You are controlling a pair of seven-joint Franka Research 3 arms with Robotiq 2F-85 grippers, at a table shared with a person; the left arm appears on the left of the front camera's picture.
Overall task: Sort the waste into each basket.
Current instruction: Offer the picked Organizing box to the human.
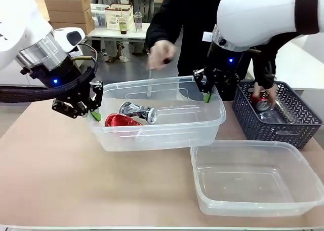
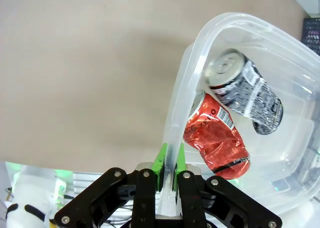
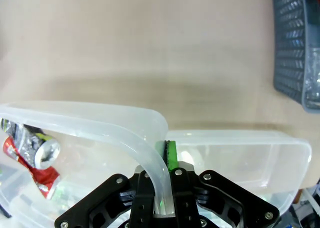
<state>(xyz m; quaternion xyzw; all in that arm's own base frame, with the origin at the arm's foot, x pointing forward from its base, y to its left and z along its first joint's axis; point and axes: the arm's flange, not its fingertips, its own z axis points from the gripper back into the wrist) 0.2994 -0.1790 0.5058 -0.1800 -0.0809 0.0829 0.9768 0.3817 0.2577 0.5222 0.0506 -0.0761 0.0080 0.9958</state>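
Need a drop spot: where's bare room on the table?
Free: tabletop left of the near tub, in front of the far tub; near tub empty. Crowded: far tub's left end, red can, black-white can; dark basket with a person's hand.
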